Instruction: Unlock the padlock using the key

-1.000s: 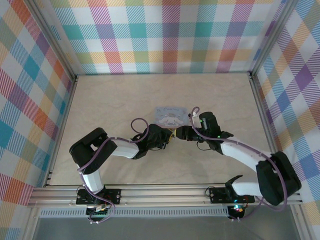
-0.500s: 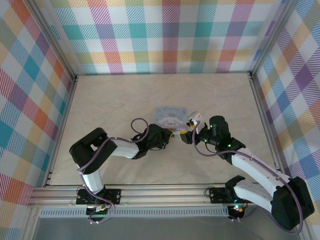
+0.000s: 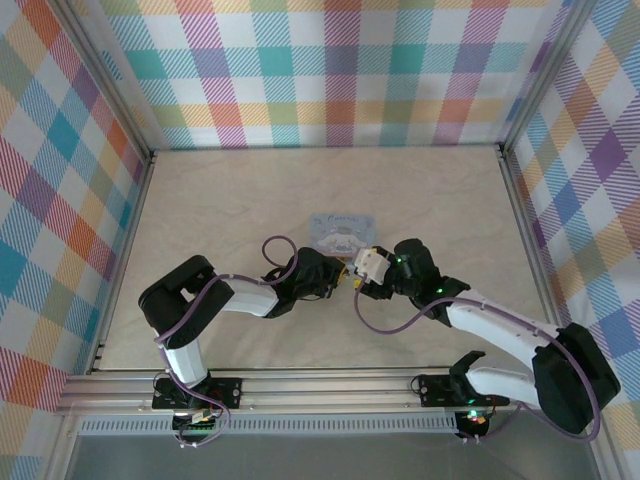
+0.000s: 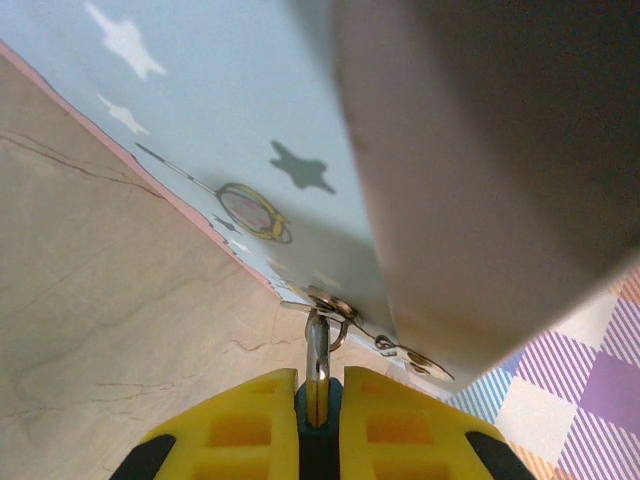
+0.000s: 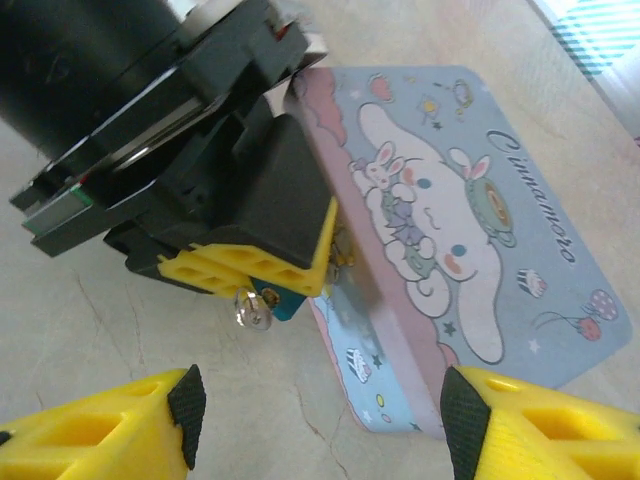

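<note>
Printed in dark cursive along one long edge of the light-blue tin (image 5: 520,300), beside its white cartoon figure (image 5: 432,205): "Cinnamoro", last letters unclear

On my feed the left arm's moulded plastic fingers (image 4: 235,430) read bright yellow, and the tiny padlock (image 4: 317,375) has a dark teal body with a thin silver shackle. The right arm's fingers (image 5: 90,430) are the same yellow, with black pads. The rectangular metal tin (image 5: 470,240) is light blue with a pink rim, small stars and a white cartoon figure. The smooth counter (image 3: 250,190) is beige with faint brown veining, and the enclosure walls (image 3: 330,70) carry a pastel plaid of teal, purple, orange and yellow.
</note>
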